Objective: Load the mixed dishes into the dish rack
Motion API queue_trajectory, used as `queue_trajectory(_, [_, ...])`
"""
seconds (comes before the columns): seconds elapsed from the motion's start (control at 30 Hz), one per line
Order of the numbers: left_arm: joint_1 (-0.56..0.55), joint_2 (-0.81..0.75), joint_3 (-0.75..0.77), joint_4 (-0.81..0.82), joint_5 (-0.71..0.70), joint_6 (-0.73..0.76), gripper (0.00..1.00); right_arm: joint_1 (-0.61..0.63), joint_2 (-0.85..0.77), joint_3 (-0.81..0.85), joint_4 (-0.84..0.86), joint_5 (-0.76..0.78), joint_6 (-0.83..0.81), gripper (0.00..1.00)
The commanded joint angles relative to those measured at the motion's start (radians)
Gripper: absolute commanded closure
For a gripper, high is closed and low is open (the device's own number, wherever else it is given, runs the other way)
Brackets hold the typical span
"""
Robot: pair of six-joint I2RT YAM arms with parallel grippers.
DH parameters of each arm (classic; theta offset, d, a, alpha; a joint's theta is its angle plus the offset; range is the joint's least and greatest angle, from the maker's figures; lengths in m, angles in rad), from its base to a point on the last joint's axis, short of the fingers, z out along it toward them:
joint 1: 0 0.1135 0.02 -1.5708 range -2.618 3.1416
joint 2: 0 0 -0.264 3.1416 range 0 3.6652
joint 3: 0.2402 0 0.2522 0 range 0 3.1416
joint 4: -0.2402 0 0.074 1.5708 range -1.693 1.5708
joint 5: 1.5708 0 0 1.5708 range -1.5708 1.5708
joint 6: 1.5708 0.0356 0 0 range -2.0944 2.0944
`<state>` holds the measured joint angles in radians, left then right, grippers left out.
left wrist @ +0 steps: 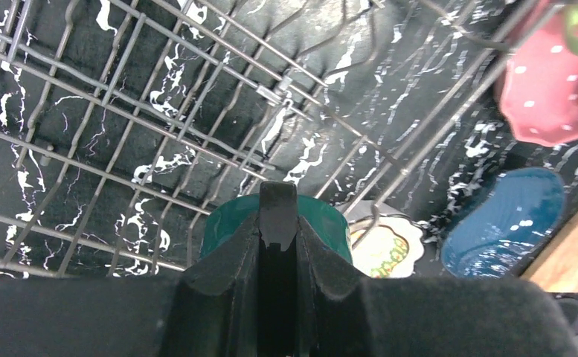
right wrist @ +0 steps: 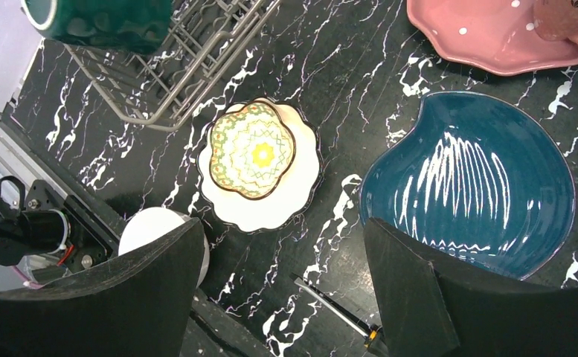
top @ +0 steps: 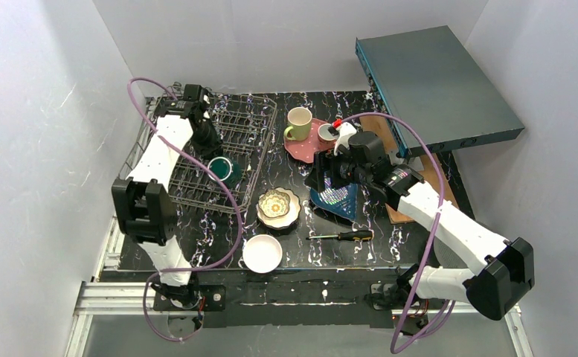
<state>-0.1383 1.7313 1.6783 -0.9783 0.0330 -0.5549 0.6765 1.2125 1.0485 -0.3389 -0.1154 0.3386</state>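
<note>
Over the grey wire dish rack [top: 242,126], left gripper [left wrist: 279,201] holds the green-inside cup [left wrist: 324,223]. Right gripper [right wrist: 282,238] gapes above the blue leaf-shaped plate [right wrist: 479,178]; pinching its rim looks next.

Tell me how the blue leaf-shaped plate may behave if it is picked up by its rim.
The blue leaf-shaped plate shows bright reflections on its ribs, so it is probably glazed and may slip. It looks like rigid ceramic: unlikely to bend, but could chip if dropped. It lies flat on the table, so getting under its rim may be hard.
</note>
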Motion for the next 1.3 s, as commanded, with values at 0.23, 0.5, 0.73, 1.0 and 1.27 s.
queue_trajectory(0.23, [0.017, 0.101, -0.024, -0.065, 0.051, 0.078, 1.00, 0.006, -0.016, -0.006, 0.045, -0.022, -0.026, 0.14])
queue_trajectory(0.5, [0.027, 0.201, -0.067, -0.074, 0.048, 0.117, 1.00, 0.006, 0.005, -0.006, 0.054, -0.038, -0.022, 0.14])
queue_trajectory(0.73, [0.042, 0.240, -0.141, -0.036, 0.100, 0.125, 1.00, 0.006, 0.013, -0.010, 0.059, -0.049, -0.016, 0.14])
queue_trajectory(1.0, [0.049, 0.210, -0.177, -0.024, 0.103, 0.141, 0.54, 0.008, 0.016, -0.002, 0.050, -0.059, -0.010, 0.14])
queue_trajectory(1.27, [0.054, 0.147, -0.139, -0.066, 0.065, 0.153, 0.37, 0.009, 0.023, 0.007, 0.038, -0.072, 0.000, 0.14])
